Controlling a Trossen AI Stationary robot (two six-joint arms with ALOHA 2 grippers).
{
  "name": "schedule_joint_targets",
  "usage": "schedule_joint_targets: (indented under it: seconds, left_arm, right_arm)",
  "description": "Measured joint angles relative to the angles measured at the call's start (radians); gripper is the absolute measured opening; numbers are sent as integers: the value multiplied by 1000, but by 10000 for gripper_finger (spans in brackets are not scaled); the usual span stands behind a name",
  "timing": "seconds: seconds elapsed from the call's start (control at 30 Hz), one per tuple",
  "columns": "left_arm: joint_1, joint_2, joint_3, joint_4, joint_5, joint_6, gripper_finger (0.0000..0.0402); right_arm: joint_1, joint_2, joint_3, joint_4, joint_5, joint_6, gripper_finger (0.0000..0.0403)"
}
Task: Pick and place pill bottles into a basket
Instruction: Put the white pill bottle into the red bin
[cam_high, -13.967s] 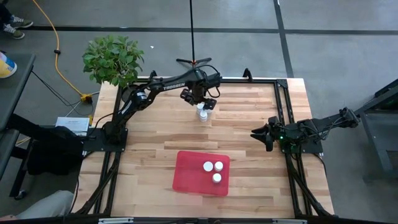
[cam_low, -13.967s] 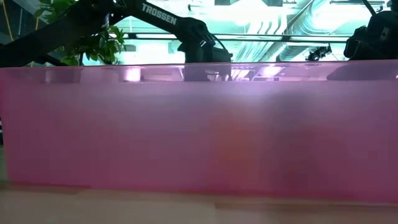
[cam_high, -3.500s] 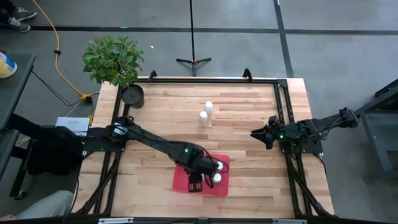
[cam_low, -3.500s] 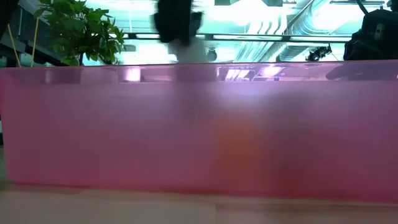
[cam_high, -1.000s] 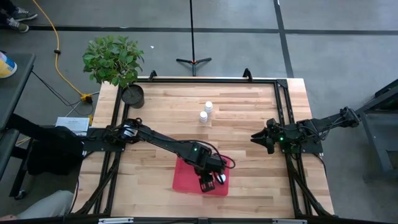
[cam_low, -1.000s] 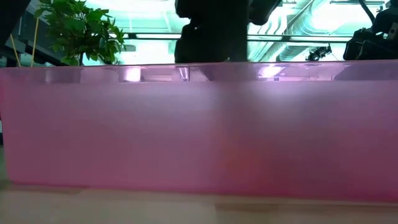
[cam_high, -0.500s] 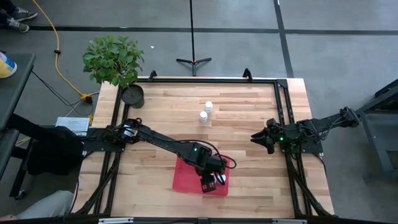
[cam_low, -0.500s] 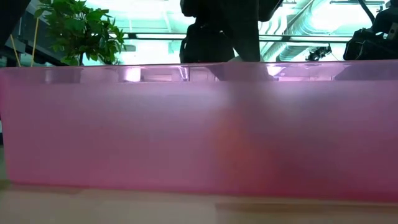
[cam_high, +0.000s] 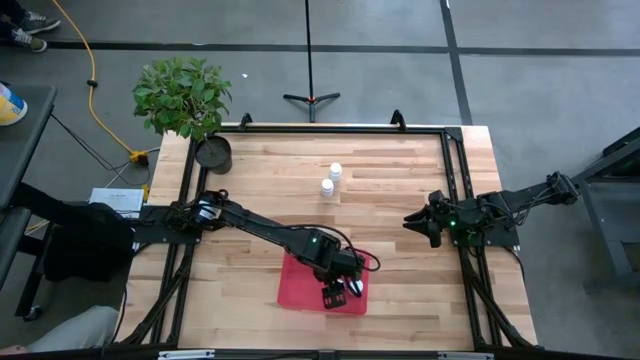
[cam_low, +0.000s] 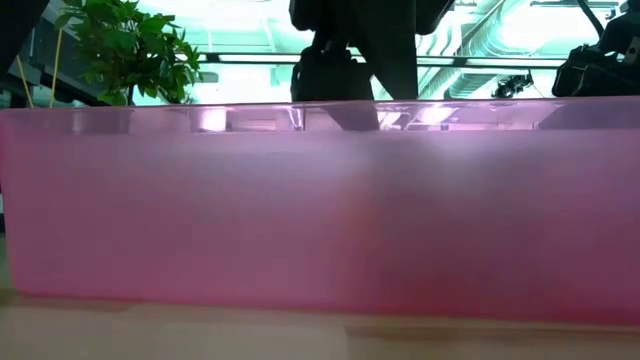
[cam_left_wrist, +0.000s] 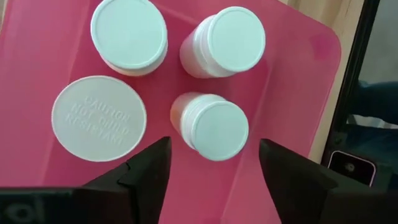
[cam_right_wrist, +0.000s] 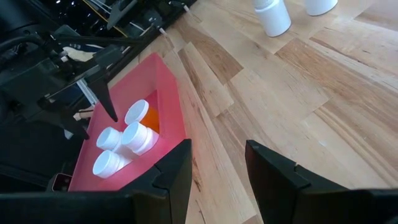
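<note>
High view: hovering over the basket (cam_high: 300, 280) near the table's front edge, left gripper (cam_high: 336, 294) spreading apart above four pill bottles (cam_left_wrist: 211, 124); right gripper (cam_high: 424, 224) partly open, idling at the right edge. Remaining two bottles (cam_high: 327, 187) standing upright toward the back edge, seemingly within either arm's reach.

Two matte black jointed metal arms, left arm (cam_high: 260, 228) and right arm (cam_high: 500, 205), on black frame bases. Small green indicator light on each. Thin black cable loop by left wrist. Blunt, angular black fingers (cam_left_wrist: 146, 171).
</note>
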Motion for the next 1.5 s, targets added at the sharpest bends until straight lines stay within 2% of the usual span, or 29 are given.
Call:
schedule_joint_targets:
  seconds: [0.2, 0.47, 0.63, 0.9, 1.17, 1.27, 1.5]
  left_arm:
    - [1, -11, 0, -53, 24, 17, 270]
    - [1, -107, 1, -147, 17, 17, 249]
    - [0, -198, 2, -219, -112, 17, 234]
    - [0, -332, 1, -264, -440, -5, 221]
    - [2, -405, 1, -278, -743, -163, 221]
    - [26, -415, 1, -285, -766, -200, 221]
    - [124, -417, 39, -277, -690, -155, 221]
  right_arm:
    - [0, 0, 0, -1, 0, 0, 140]
    - [0, 0, 0, -3, 0, 0, 140]
    - [0, 0, 0, -3, 0, 1, 140]
    - [0, 0, 0, -3, 0, 2, 140]
    - [0, 0, 0, -3, 0, 0, 140]
    - [0, 0, 0, -3, 2, 0, 140]
    - [0, 0, 0, -4, 3, 0, 140]
